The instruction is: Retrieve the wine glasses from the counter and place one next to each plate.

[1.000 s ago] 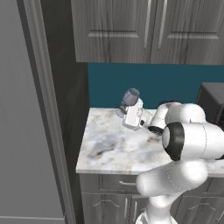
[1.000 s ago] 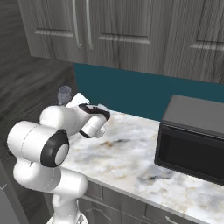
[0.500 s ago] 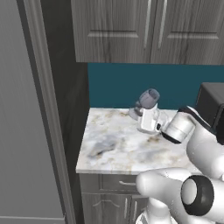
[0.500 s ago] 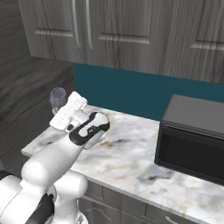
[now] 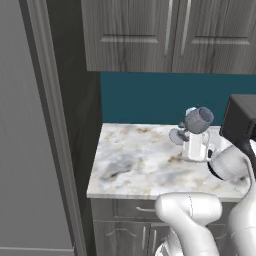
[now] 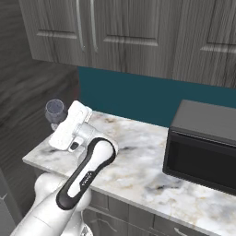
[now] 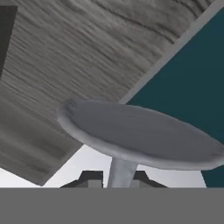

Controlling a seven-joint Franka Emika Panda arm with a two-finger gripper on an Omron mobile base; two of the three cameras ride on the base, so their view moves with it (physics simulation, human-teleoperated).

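A grey translucent wine glass (image 5: 199, 120) hangs tilted over the marble counter (image 5: 130, 160), lifted clear of the top. My gripper (image 5: 186, 132) is shut on its thin stem, between the bowl and the round foot (image 5: 177, 136). From the right side, the wine glass bowl (image 6: 55, 110) sticks out to the left of the white hand, over the counter's left end (image 6: 138, 170). The hand view looks along the stem (image 7: 120, 173) at the underside of the foot (image 7: 140, 135), with the gripper (image 7: 117, 180) closed around the stem. The plates are out of view.
A black microwave (image 6: 203, 147) stands on the right part of the counter, seen as a dark box (image 5: 242, 120) in the left base view. Grey wood upper cabinets (image 6: 138, 37) hang above a teal backsplash. A tall dark panel (image 5: 55, 125) borders the counter's left end.
The arm has swung around and carried the held glass to the right in the left base view. The grip on the stem stays shut.
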